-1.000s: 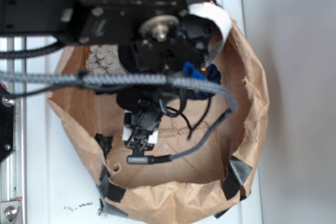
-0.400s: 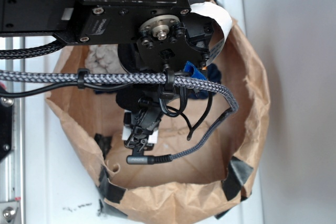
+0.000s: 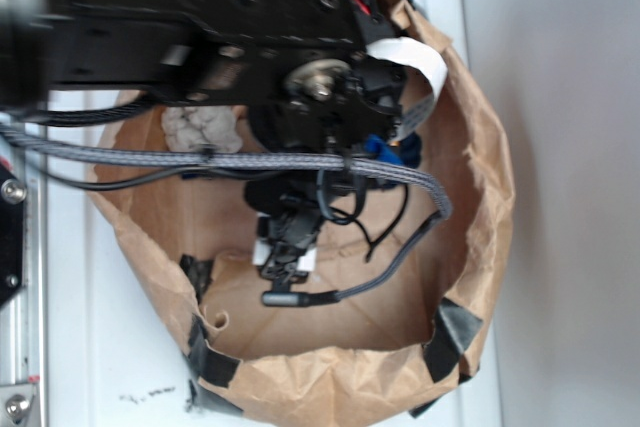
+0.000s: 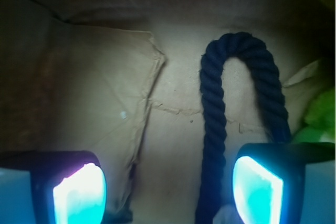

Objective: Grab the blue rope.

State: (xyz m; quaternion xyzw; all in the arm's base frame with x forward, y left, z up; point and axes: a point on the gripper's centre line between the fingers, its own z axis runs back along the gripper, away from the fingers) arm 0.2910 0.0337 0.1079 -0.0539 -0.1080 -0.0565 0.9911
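The exterior view was evenly bright, but the black robot arm (image 3: pixel 200 37) was motion-blurred. Inside the crumpled brown paper bag (image 4: pixel 105 77), the wrist view was dim, and the fingertips (image 4: pixel 79 195) glared cyan.

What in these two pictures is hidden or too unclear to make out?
- Blue rope: in the wrist view one end runs off the bottom edge and the other goes behind the right finger; in the exterior view the arm covers nearly all of it.
- Gripper: its fingers are cut off by the bottom edge; the exterior view blurs them.
- Green thing: cut off at the right edge, unidentifiable.
- Paper bag: its upper floor is hidden under the arm.
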